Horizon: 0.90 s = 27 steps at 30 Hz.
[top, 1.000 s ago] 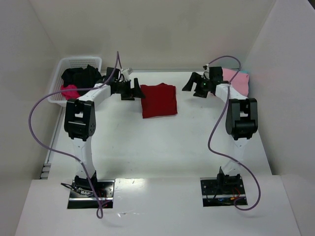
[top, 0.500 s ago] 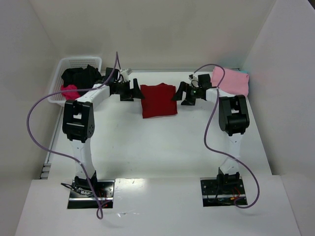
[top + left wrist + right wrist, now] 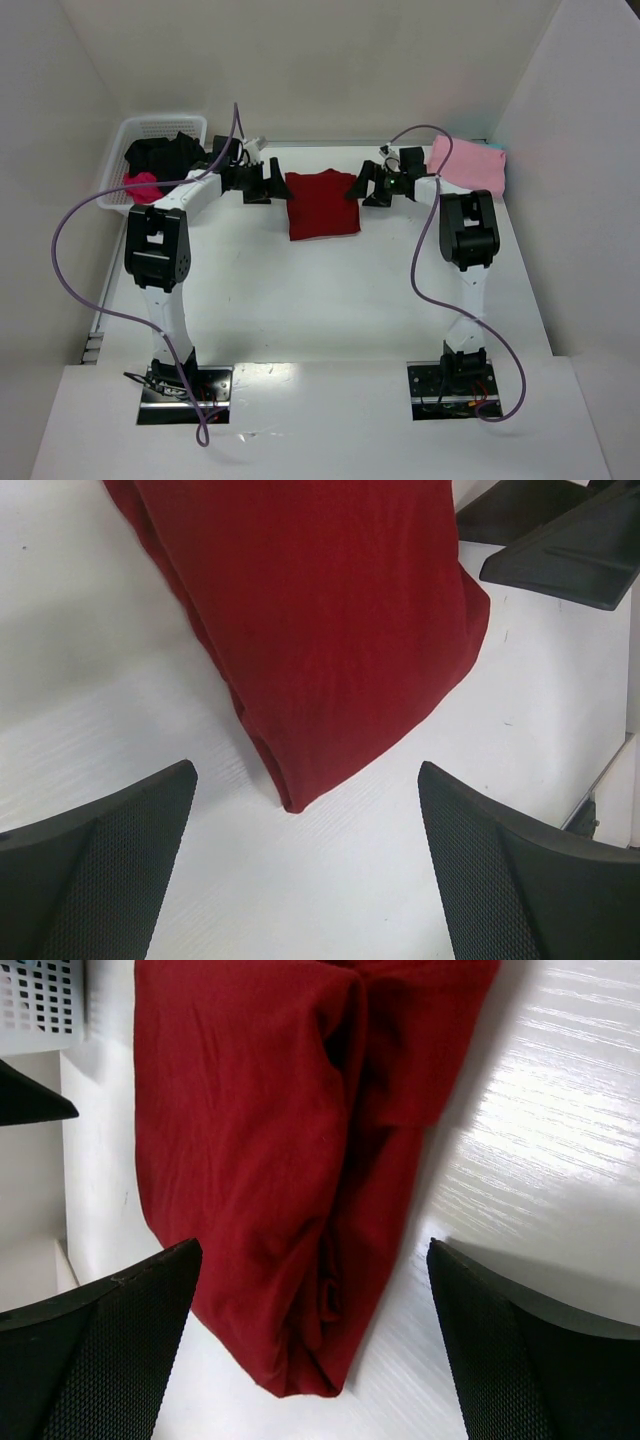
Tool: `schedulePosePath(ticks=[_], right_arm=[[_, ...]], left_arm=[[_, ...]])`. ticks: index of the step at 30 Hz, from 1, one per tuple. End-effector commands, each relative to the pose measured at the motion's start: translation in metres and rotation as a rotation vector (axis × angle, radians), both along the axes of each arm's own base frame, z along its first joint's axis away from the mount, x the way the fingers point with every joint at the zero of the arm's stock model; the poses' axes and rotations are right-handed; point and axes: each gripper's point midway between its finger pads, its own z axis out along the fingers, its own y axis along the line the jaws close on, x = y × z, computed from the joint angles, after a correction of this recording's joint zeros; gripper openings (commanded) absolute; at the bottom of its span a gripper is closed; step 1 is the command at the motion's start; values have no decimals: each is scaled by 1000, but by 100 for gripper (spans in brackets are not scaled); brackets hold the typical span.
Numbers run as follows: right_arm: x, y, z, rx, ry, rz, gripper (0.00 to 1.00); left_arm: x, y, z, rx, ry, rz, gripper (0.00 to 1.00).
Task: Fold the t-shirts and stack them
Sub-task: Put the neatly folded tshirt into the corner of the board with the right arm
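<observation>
A dark red t-shirt (image 3: pixel 322 203), folded to a rough square, lies on the white table at the back centre. My left gripper (image 3: pixel 272 183) stands open at its upper left corner; in the left wrist view that corner (image 3: pixel 330 650) lies just ahead of the spread fingers (image 3: pixel 90 865), untouched. My right gripper (image 3: pixel 362 187) is open at the shirt's upper right corner, and the right wrist view shows the bunched cloth (image 3: pixel 290 1180) reaching between its wide fingers (image 3: pixel 95 1345). A light pink t-shirt (image 3: pixel 467 164) lies folded at the back right. Black (image 3: pixel 165 153) and magenta (image 3: pixel 142 186) t-shirts lie crumpled in the basket.
A white plastic basket (image 3: pixel 132 136) stands at the back left against the wall. White walls close the table in on the left, back and right. Purple cables loop from both arms over the table's sides.
My right gripper has swung left from beside the pink shirt to the red shirt's upper right corner. The left arm and the shirts have stayed put.
</observation>
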Motion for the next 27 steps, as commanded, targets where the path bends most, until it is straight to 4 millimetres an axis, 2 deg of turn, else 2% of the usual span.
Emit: schedulePosePath(ticks=[1,8,16,17,21,22,27], right_arm=[[-6,11,-30,-52,38,20,100],[-8,26,-36,-54,45,49,100],[-12,31,-45,-57,63,59,100],[-15,30,-53,-60,82,60,100],[-17,33,-54,-37,91,72,92],[-22,38,-59,-33,102,87,92],[-22,38,-59,-33,102,87,89]], left_arm=[[-3,-3,15,-15,-24,2,99],[-3,-3,11,-14,-15,2,99],[-3,-3,7,-12,-6,2,99],[-3,-3,7,-12,-5,2,99],[-3,-3,7,-12,-5,2,99],[-4,-3,6,-11,4,2,99],[-3,-2,10,-3,-7,-9,99]])
